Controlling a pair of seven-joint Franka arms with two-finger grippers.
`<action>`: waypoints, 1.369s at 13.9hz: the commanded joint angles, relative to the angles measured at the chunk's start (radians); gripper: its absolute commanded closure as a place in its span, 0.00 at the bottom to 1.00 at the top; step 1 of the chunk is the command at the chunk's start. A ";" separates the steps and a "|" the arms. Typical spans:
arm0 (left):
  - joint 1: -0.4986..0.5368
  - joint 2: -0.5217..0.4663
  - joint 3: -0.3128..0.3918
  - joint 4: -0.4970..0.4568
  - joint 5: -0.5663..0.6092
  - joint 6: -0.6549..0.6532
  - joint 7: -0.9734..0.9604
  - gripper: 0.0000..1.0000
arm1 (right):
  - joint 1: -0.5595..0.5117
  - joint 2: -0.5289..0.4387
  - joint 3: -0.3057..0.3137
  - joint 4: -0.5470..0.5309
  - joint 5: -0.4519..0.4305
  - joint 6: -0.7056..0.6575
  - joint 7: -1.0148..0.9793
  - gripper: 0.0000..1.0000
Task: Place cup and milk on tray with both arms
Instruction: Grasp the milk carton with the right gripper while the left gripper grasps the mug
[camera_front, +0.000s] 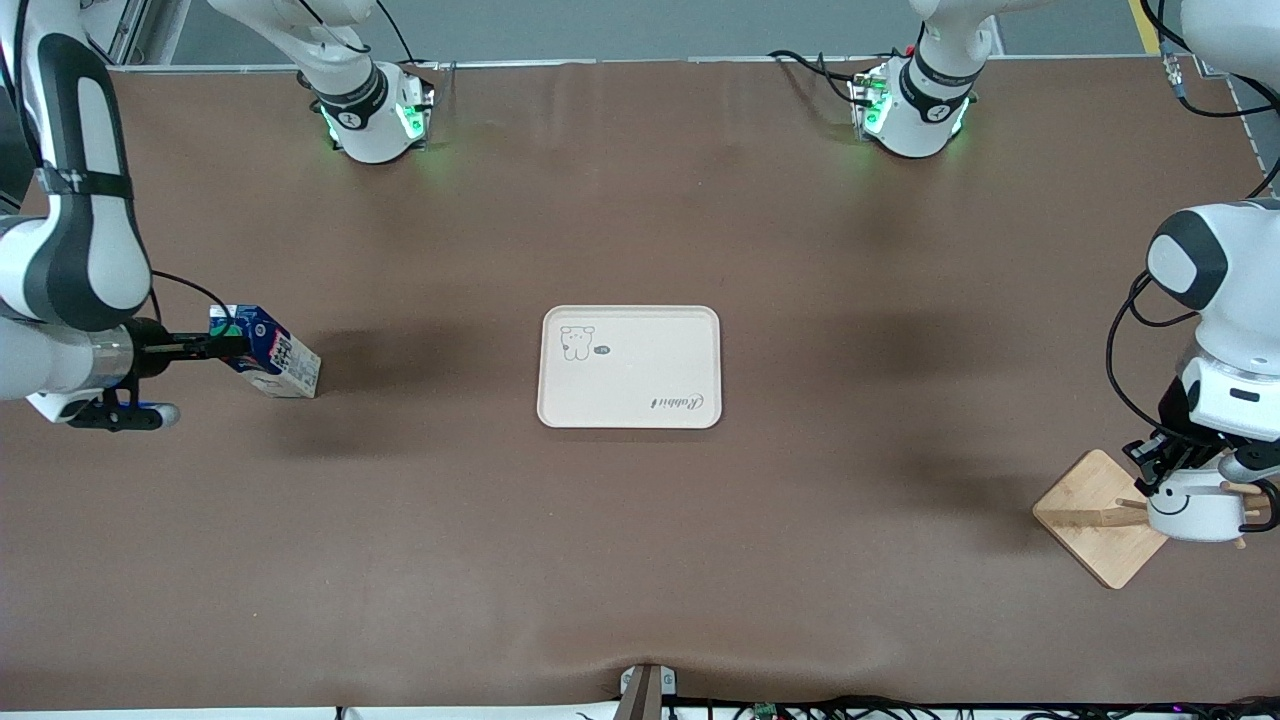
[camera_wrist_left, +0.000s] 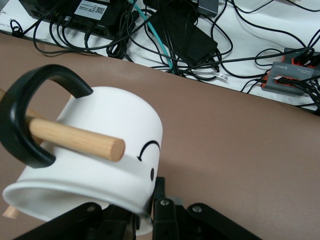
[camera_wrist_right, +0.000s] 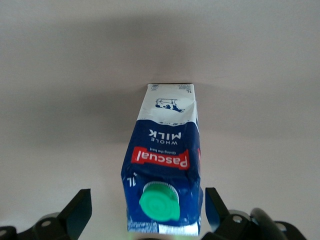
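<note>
The cream tray (camera_front: 650, 330) lies mid-table with nothing on it. The blue milk carton (camera_front: 268, 352) stands at the right arm's end of the table. My right gripper (camera_front: 222, 345) is open around its top. In the right wrist view the carton (camera_wrist_right: 167, 155) with its green cap sits between the spread fingers (camera_wrist_right: 75, 210), with a gap on each side. The white smiley cup (camera_front: 1195, 505) hangs by its black handle on a wooden peg (camera_wrist_left: 75, 140) at the left arm's end. My left gripper (camera_front: 1160, 478) is shut on the rim of the cup (camera_wrist_left: 110, 130).
The square wooden rack base (camera_front: 1090, 520) with its pegs stands under the cup, near the table edge closest to the front camera. Cables and power boxes (camera_wrist_left: 175, 35) lie just off that edge.
</note>
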 joint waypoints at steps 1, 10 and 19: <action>-0.006 0.008 -0.002 0.024 0.024 0.001 0.005 1.00 | 0.007 -0.046 0.003 -0.059 -0.029 0.026 0.001 0.00; -0.020 -0.045 -0.039 0.023 0.025 -0.097 0.008 1.00 | 0.009 -0.106 0.003 -0.195 -0.044 0.142 -0.005 0.00; -0.020 -0.116 -0.120 0.055 0.024 -0.281 0.001 1.00 | 0.007 -0.107 0.003 -0.208 -0.053 0.147 0.006 0.00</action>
